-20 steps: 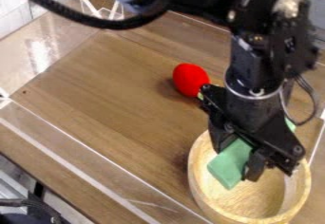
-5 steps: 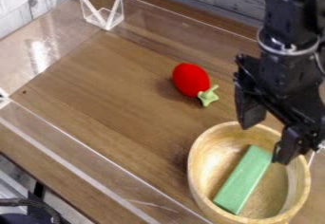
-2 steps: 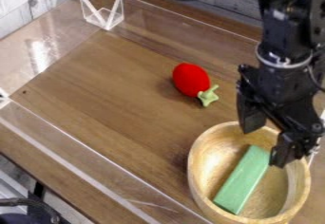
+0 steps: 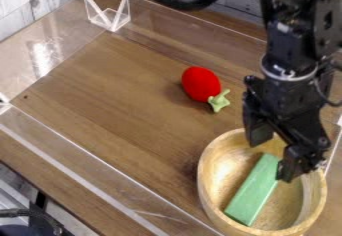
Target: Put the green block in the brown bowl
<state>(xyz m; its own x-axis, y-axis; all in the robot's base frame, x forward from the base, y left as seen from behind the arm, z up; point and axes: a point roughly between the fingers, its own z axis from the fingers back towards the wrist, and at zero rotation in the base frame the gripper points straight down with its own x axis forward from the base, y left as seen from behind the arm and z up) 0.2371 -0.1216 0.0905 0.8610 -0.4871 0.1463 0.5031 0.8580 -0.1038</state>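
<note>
The single camera view looks down at an angle on a wood-grain counter (image 4: 120, 100) edged by clear plastic walls. At lower right sits the large round light-brown wooden bowl (image 4: 214, 185) with a thick rim. Inside it lies the flat, elongated light-green rectangular block (image 4: 257, 192), resting on the bowl's floor with its upper end leaning toward the far side. The block appears to be fully within the rim, so the task looks essentially done.

The black robot gripper (image 4: 283, 152) hangs directly over the bowl, pointing straight down. Its jaws are spread wide and grasp nothing; one dark finger (image 4: 299, 160) stands just above the upper end of the block, and whether it touches the block cannot be told.

The risk from here is a needless re-grasp or nudge: if the arm lowers, the finger could press on the block's raised end and tip or drag it toward the rim, or knock the bowl along the counter.

Left of the gripper, a red strawberry toy (image 4: 201, 82) with a small green stem lies on the counter, near the bowl but apart from it. A small clear plastic stand (image 4: 110, 12) sits in the far left corner. Neither blocks the arm.
</note>
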